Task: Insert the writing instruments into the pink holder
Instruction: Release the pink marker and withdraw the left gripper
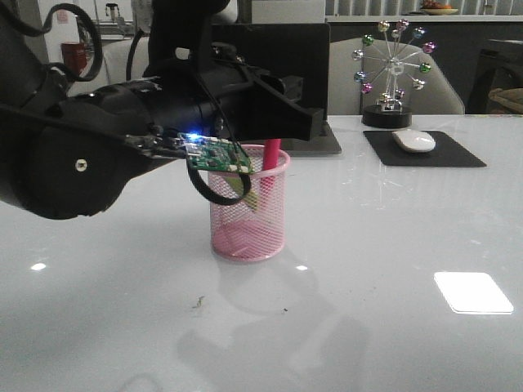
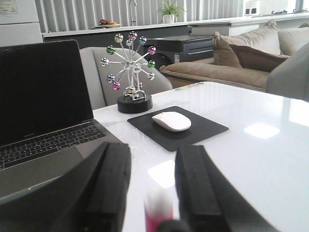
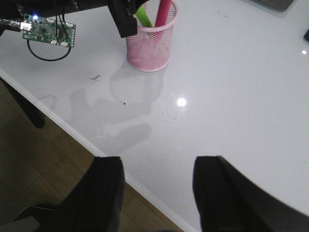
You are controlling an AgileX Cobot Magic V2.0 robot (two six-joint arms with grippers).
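One pink holder [image 1: 249,208] stands upright a little left of centre in the front view, on the white table [image 1: 392,245], and there are two markers in it: a lime green marker [image 3: 144,16] and a magenta-pink marker [image 3: 163,13]. Both stand with their long axes close to vertical, lower ends down inside the mesh and upper ends poking above the rim. In the right wrist view, near the top centre of the frame, they sit side by side, each leaning a little; in the front view the pink one's shaft rises just above the rim at the centre, while the green one shows only as a patch through the mesh. The left tool [image 2: 153,193] hangs right over the cup, its two black fingers [image 2: 111,188] spread apart with the blurred top of the pink marker between them at the bottom centre of the left wrist view; I cannot tell if either finger touches it. The right tool [image 3: 157,193] is well away from the cup, over the near table edge, its two fingers also spread with nothing between them. Towards the upper right of the front view are one laptop [image 1: 278,73], one mouse [image 1: 413,140] on one black mouse pad [image 1: 449,153], and one ball-wheel ornament [image 1: 391,69].
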